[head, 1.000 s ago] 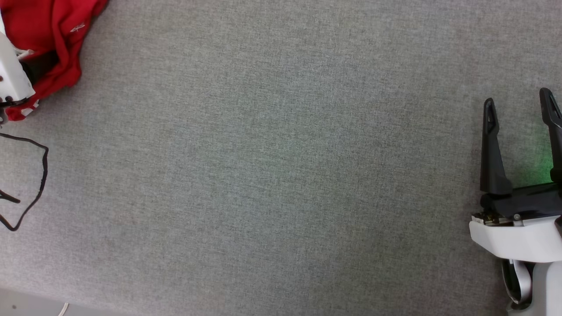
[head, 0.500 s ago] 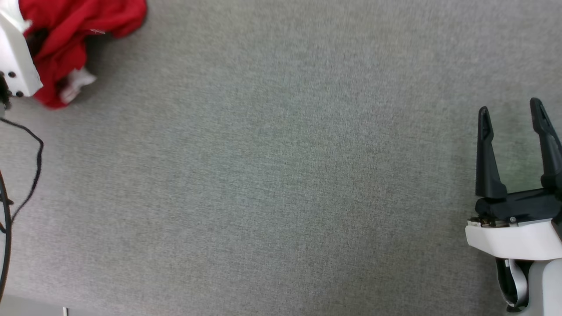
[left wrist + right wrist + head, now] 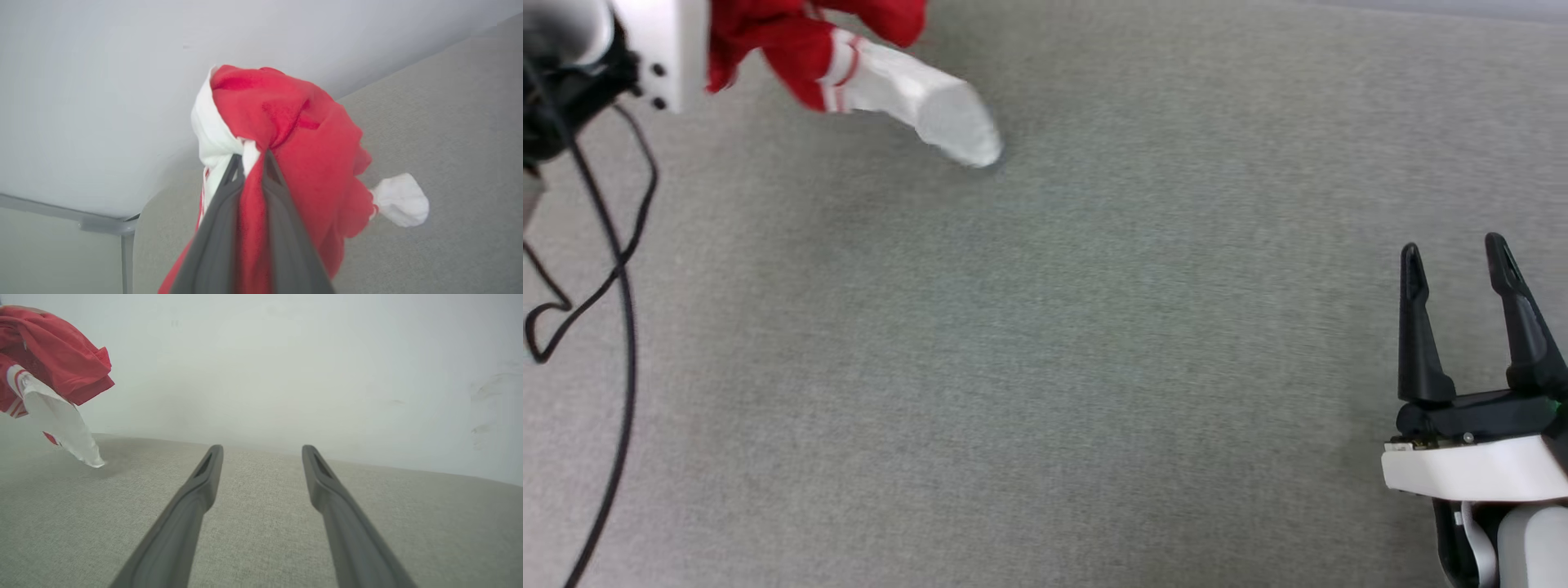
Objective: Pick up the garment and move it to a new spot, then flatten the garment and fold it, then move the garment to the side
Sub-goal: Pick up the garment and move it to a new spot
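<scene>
A: Where's the shirt point(image 3: 294, 122)?

B: Bunched up and hanging from my left hand point(image 3: 251, 157), which is clamped on a thin twist of red cloth, over the far left of the bench point(image 3: 1045, 367). My right hand point(image 3: 1452, 245) is spread wide, empty, well apart from it.

A: What worries you?

B: That pinch. Little cloth carries the whole weight, so a quick swing could pull it free. The white sleeve point(image 3: 931, 106) dangles low, at or just above the bench; I can't tell which. If it drags, it tugs against the grip.

A: Anything else?

B: The cable point(image 3: 625, 310) loops beside that arm and could snag. And a shirt dropped this bunched lands in a heap, hard to flatten.
</scene>
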{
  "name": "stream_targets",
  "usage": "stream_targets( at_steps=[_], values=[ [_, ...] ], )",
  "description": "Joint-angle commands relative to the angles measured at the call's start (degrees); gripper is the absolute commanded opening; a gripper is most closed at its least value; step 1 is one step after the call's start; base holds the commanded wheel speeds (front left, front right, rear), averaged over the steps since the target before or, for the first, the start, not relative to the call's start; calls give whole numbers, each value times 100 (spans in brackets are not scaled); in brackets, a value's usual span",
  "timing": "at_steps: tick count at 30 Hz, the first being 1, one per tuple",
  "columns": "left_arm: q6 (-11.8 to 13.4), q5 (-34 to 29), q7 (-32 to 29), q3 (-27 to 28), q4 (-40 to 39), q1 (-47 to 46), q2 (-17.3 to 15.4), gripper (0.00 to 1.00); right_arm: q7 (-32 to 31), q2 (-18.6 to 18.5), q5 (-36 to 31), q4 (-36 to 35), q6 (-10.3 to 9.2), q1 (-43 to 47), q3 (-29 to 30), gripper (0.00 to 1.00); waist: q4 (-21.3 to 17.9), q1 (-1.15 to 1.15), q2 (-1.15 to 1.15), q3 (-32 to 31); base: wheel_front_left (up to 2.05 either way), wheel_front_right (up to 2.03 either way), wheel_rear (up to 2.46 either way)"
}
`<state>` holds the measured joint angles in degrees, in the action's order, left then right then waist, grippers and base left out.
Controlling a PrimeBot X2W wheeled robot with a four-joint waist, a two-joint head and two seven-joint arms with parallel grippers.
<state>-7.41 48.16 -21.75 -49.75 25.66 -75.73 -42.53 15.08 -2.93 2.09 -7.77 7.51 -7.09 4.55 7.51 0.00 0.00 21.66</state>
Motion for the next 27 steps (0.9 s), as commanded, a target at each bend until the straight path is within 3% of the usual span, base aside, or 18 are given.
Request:
stream_targets(
  at_steps=[1,15,22,27],
  values=[
    [-2,-29,20,-86,-143,-164,76,0,14,10,80,9,-4,51,7,100,-234,0,0,-170,0,0,0],
    [-1,-311,-121,-1042,-1217,-1001,1167,0,14,11,467,104,-4,129,65,100,-1368,0,0,-267,0,0,0],
    [4,-231,22,-1669,-1506,-904,1606,0,14,11,559,122,-4,78,125,100,-1562,0,0,-208,0,0,0],
    [4,-131,189,-2050,-1429,-456,1599,0,14,11,593,135,-4,54,165,100,-1506,0,0,-177,0,0,0]
  ],
)
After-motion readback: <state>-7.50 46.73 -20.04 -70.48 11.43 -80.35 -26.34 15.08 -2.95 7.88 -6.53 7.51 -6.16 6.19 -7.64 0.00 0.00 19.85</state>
